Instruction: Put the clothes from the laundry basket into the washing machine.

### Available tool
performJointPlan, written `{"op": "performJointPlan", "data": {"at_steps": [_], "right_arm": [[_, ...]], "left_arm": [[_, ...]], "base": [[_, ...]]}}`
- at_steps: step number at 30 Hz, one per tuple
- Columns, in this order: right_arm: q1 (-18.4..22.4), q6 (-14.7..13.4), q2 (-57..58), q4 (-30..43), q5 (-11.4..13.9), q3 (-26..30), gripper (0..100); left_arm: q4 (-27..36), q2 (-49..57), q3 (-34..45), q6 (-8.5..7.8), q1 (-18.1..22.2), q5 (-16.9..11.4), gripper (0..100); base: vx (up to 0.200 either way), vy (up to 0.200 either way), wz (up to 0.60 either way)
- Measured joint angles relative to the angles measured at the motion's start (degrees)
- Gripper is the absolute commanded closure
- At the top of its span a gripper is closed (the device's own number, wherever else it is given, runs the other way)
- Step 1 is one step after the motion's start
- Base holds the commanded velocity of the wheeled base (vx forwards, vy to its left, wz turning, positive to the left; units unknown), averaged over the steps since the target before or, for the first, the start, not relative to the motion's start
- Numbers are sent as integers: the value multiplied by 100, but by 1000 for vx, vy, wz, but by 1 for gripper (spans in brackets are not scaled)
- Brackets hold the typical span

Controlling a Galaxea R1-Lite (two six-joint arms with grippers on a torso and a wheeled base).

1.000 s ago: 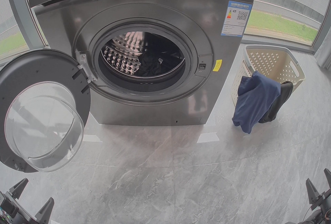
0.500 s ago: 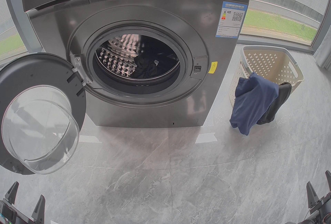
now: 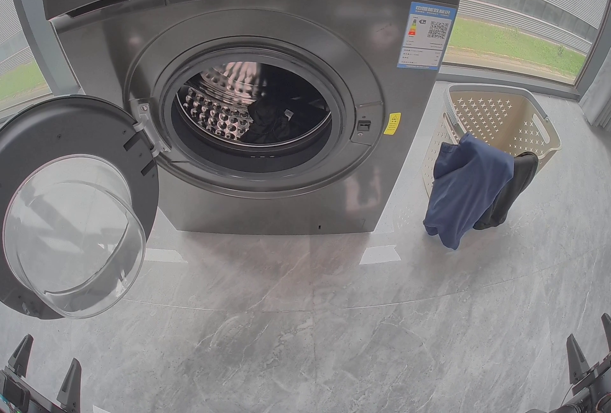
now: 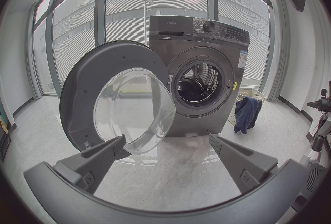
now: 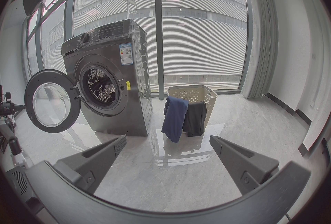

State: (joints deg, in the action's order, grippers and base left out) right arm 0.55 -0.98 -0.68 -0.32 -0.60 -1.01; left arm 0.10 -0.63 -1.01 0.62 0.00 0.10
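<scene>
The grey washing machine (image 3: 267, 7) stands ahead with its round door (image 3: 70, 204) swung open to the left. A dark garment (image 3: 277, 115) lies inside the drum. To its right stands the beige laundry basket (image 3: 503, 112), with a blue garment (image 3: 468, 188) and a black garment (image 3: 512, 188) draped over its front rim. My left gripper (image 3: 44, 363) is open and empty, low at the near left, far from the machine. At the near right my right gripper (image 3: 592, 347) is open and empty too. Both wrist views show the machine (image 4: 203, 72) (image 5: 107, 76) and the basket (image 5: 194, 95) far off.
Bare grey marble floor (image 3: 305, 319) spreads between me and the machine. White reflections lie on the floor near its base. Tall windows (image 5: 200, 28) stand behind, with a curtain (image 5: 258, 35) to the right.
The whole head picture shifted between one second ago and half a second ago, so the camera moved; since then it is nearly still. The clothes and the door have not moved.
</scene>
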Motion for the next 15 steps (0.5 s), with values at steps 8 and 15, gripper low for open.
{"op": "performJointPlan", "data": {"at_steps": [8,15], "right_arm": [[0,-2,0,-1,-2,0,0],[-2,-2,0,0,-2,0,0]], "left_arm": [[0,0,0,0,0,4,0],[-2,0,0,4,0,6,0]], "base": [[0,-200,0],[0,-200,0]]}}
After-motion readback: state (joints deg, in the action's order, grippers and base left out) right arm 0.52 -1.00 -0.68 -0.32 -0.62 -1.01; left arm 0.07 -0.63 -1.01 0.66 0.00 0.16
